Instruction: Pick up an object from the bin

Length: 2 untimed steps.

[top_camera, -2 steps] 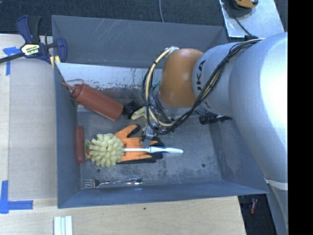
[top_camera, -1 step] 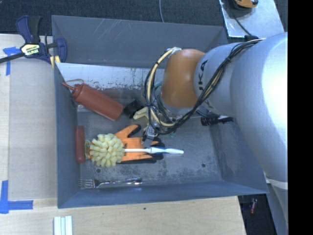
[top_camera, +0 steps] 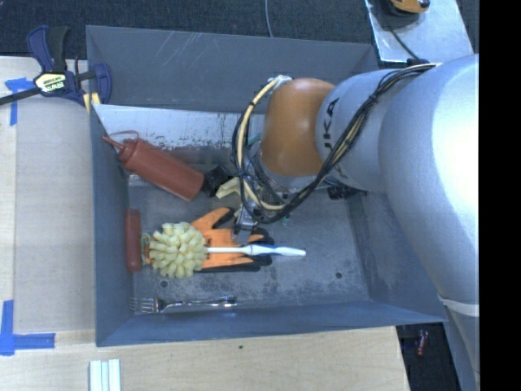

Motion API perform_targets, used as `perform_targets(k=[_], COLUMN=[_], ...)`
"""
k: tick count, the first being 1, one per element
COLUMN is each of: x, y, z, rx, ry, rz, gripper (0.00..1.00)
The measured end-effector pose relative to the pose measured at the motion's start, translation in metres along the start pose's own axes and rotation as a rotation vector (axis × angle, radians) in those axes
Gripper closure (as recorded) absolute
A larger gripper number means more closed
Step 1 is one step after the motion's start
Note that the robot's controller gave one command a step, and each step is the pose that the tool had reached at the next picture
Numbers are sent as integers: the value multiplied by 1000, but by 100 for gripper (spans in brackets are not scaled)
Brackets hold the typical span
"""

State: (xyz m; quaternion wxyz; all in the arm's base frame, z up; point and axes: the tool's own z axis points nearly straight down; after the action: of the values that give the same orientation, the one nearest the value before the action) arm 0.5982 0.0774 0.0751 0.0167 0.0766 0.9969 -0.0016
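The end effector [top_camera: 247, 214] sits low mid-bin, apparently over the orange object [top_camera: 213, 220] beneath the dish brush [top_camera: 175, 249]; parted or closed, I can't make out. Risk: it snags the brush's handle, dragging both.

**Clearance about the gripper [top_camera: 247, 216], inside the bin [top_camera: 358, 296]**

- View's right of the gripper: bare floor as far as the right wall. The arm's own wrist and cables hang over the near part.
- Just below it in the view: a white-handled brush [top_camera: 236, 252] lies crosswise, knobbly cream head to the left, over orange pieces [top_camera: 213, 221].
- Upper left: a brown squeeze bottle [top_camera: 163, 169] lies slantwise, with a yellowish scrap [top_camera: 229, 187] close beside the gripper.
- Far left: a brown sausage-like stick [top_camera: 133, 239] lies along the wall.
- Front wall: a fork [top_camera: 183, 304] lies along it, with a bare strip of floor between fork and brush.
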Motion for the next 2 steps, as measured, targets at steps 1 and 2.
perform_targets(k=[1,2], x=[-14,-9], y=[-3,-7], z=[2,-97], rx=[0,1], ry=[30,8], rz=[31,25], gripper=[0,0])
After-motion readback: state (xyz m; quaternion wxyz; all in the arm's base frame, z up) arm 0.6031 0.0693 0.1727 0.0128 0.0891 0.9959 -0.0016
